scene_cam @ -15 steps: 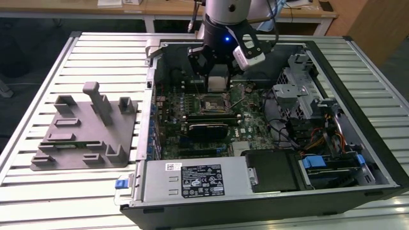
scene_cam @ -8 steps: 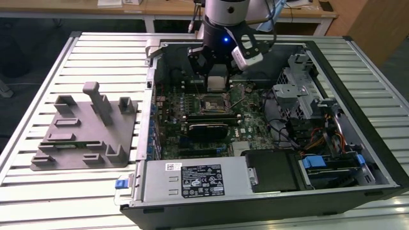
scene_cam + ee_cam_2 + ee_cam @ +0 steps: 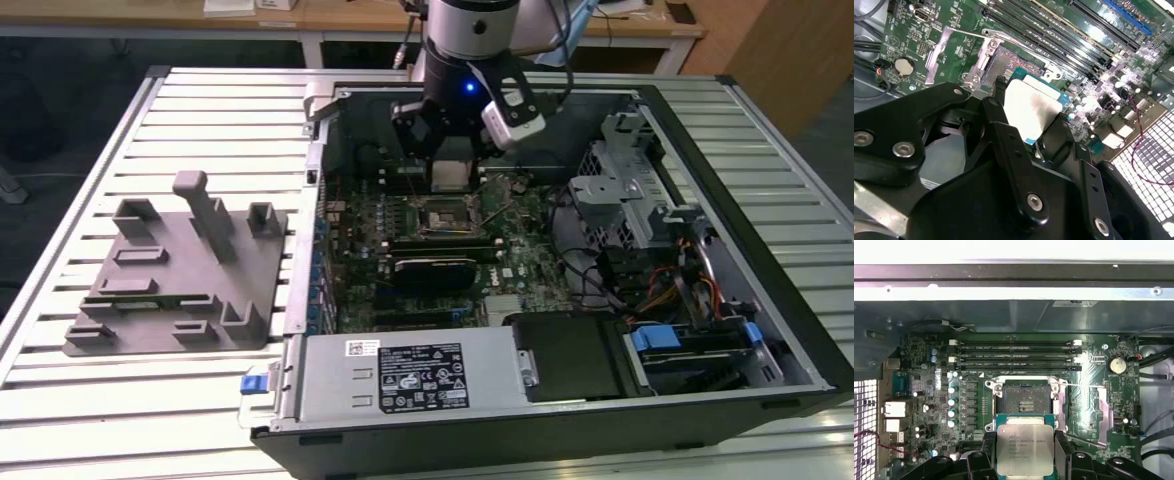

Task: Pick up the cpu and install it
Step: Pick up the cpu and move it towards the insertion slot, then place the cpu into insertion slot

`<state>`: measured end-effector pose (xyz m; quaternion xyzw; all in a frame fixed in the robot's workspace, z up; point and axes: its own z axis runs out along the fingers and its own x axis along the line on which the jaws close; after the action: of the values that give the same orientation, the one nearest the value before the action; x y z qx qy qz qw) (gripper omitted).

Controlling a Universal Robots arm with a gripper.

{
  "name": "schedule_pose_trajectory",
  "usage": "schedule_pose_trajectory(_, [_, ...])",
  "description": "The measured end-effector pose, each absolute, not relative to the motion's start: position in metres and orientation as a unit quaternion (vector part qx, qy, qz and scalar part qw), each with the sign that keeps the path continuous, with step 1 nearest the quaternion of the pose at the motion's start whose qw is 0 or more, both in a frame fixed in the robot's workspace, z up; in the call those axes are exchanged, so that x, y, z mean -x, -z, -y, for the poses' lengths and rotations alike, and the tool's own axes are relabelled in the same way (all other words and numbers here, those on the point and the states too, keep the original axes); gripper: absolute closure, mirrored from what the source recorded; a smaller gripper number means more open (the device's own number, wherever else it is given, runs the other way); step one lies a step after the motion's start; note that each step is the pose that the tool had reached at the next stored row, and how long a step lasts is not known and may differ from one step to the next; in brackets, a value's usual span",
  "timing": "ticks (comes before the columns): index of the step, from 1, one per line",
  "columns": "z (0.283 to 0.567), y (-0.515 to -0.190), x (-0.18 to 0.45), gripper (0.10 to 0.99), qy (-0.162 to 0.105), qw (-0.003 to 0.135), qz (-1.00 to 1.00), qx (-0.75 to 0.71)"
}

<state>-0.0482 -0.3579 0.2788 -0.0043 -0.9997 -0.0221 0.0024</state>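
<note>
The tool (image 3: 1025,460) grips the cpu (image 3: 1025,449) by two opposite edges. It holds the chip flat above the motherboard (image 3: 514,262), just beside the open socket (image 3: 1026,399), probably to keep it level for seating. The cpu's silver-grey lid shines, with a thin greenish rim.

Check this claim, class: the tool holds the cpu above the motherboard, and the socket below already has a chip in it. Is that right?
Wrong in one respect: the socket is empty, its bare contacts visible in the first wrist view. The rest stands: the tool holds the cpu above the motherboard.
</note>
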Motion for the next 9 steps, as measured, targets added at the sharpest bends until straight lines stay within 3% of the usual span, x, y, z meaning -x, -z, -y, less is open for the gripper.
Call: schedule_pose_trajectory(9, [0.3574,-0.2776,0.0481,0.541,0.022,0.004,1.000,0.004])
